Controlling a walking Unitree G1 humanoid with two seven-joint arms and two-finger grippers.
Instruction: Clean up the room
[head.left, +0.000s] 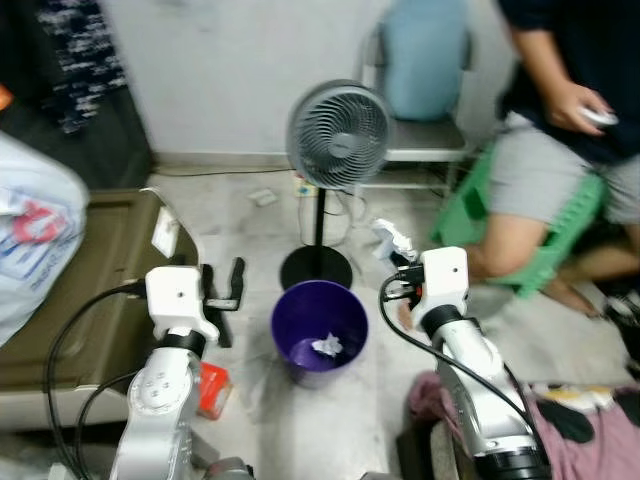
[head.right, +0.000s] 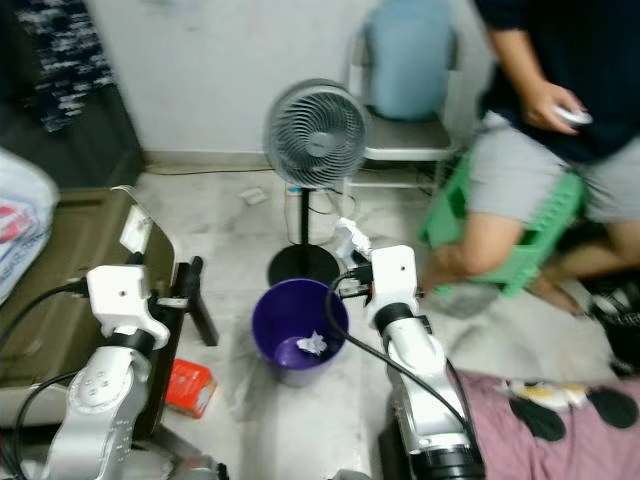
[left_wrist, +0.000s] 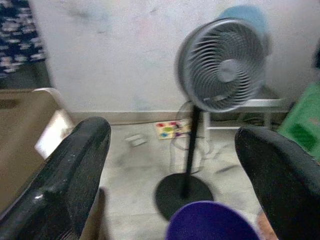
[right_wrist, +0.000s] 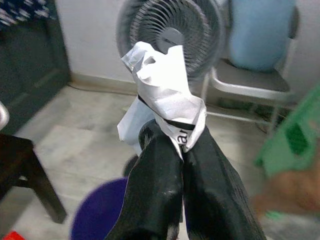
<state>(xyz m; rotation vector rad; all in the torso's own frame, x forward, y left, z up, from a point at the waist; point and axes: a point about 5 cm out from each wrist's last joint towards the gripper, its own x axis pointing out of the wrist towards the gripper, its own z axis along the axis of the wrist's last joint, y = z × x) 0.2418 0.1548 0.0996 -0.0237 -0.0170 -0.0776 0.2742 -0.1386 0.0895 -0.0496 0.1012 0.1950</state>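
- Black fingers (right_wrist: 170, 180) of the right gripper (head.left: 397, 250) were clenched on a crumpled white paper (right_wrist: 162, 85), which stuck out past the tips.
- That paper hung just right of and beyond the purple bin (head.left: 320, 330), probably on its way to be dropped in.
- One white scrap (head.left: 328, 346) already lay inside the bin.
- At near left, the left gripper (head.left: 222, 287) stood spread and empty, likely waiting.
- Farther off stood a grey fan (head.left: 338, 135); a seated person (head.left: 560, 150) was at far right.

The right gripper (right_wrist: 181, 150) pinches a crumpled white paper (right_wrist: 162, 95) between its closed black fingers (right_wrist: 155, 190), above a purple bin (right_wrist: 97, 215), with a grey fan (right_wrist: 167, 32) and a chair (right_wrist: 250, 82) behind.
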